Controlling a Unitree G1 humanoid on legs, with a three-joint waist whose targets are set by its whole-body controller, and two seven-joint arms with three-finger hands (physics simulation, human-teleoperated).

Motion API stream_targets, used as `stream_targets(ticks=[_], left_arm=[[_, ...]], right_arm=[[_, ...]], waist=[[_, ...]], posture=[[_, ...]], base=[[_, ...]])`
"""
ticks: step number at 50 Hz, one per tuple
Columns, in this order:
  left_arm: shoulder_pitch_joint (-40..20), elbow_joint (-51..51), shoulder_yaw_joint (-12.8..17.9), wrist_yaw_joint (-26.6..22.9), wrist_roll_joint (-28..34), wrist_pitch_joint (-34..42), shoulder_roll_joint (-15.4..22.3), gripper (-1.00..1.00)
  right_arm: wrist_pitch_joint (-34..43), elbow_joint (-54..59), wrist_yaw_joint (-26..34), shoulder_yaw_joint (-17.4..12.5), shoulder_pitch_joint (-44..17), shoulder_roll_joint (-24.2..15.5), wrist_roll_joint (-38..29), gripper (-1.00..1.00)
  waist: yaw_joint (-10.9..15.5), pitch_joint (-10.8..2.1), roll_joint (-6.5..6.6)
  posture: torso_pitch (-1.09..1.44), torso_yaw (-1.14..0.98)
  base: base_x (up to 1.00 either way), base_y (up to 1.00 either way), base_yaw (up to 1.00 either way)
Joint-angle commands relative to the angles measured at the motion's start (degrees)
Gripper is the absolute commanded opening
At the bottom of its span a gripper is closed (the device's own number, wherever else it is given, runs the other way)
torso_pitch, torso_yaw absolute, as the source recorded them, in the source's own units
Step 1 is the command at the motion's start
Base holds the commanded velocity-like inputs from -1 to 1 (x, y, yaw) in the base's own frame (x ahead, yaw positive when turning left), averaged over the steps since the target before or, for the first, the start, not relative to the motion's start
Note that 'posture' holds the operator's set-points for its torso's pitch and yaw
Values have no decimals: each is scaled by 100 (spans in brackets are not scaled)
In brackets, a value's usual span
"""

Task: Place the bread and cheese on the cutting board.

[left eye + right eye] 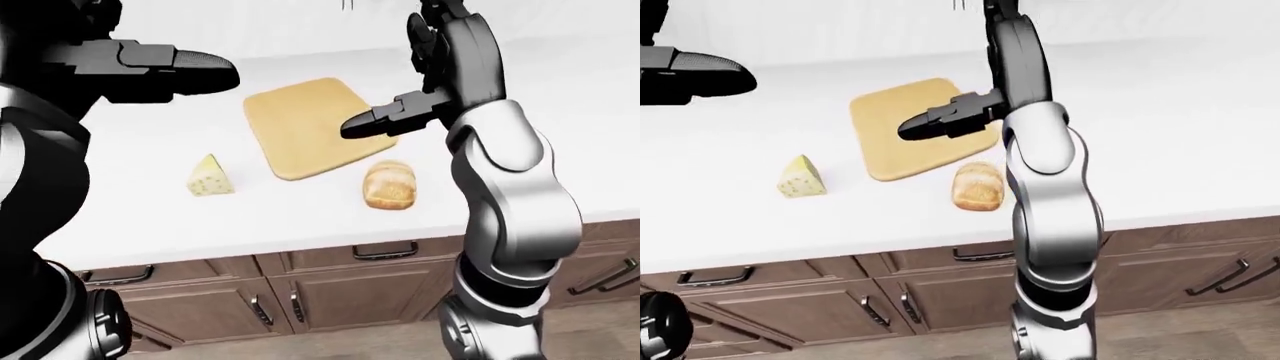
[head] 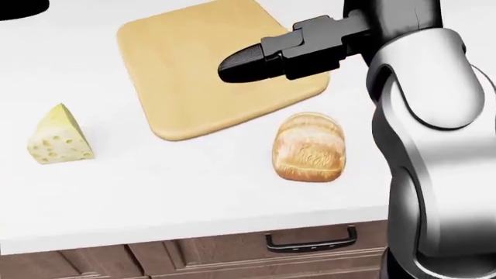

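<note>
Cutting board (image 2: pixel 197 70), tan and bare, lies tilted on the white counter (image 2: pixel 193 192) in the upper middle of the head view, nothing resting on it. Wide open counter runs to the left, right and bottom of it, ending at the straight counter edge above the brown drawers (image 1: pixel 330 289) with dark handles. Right arm (image 2: pixel 434 145), silver and black, fills the right side of the head view; its right hand (image 2: pixel 252 63) reaches left over the board's right part, dark fingers drawn together into a point, gripping nothing. Left hand (image 1: pixel 185 64) hangs at the upper left of the left-eye view, above the counter and well apart from the food, fingers likewise bunched and empty. Bread (image 2: pixel 309 147), a crusty loaf, sits just beside the board's lower right corner, off the wood. Cheese (image 2: pixel 58 141), a holed yellow wedge, stands at the left, apart from the board with clear counter between.
</note>
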Motion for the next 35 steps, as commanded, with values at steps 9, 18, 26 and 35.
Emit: stream_targets(ticks=[9, 18, 26, 35], left_arm=[[-153, -44, 196, 54, 43, -248, 172, 100], [-108, -50, 198, 92, 5, -264, 187, 100], [42, 54, 282, -61, 136, -371, 218, 100], [75, 187, 386, -43, 52, -442, 413, 100]], right_arm=[[-208, -213, 46, 88, -216, -37, -38, 100], [-102, -283, 122, 125, -221, -10, -135, 100], [254, -588, 266, 97, -210, -64, -388, 100], [855, -1211, 340, -205, 190, -367, -280, 100]], waist=[[-53, -207, 25], [-74, -176, 38], [-49, -168, 39], [14, -173, 1]], posture=[[0, 0], [0, 0], [0, 0], [0, 0]], base=[[0, 0, 0], [0, 0, 0], [0, 0, 0], [0, 0, 0]])
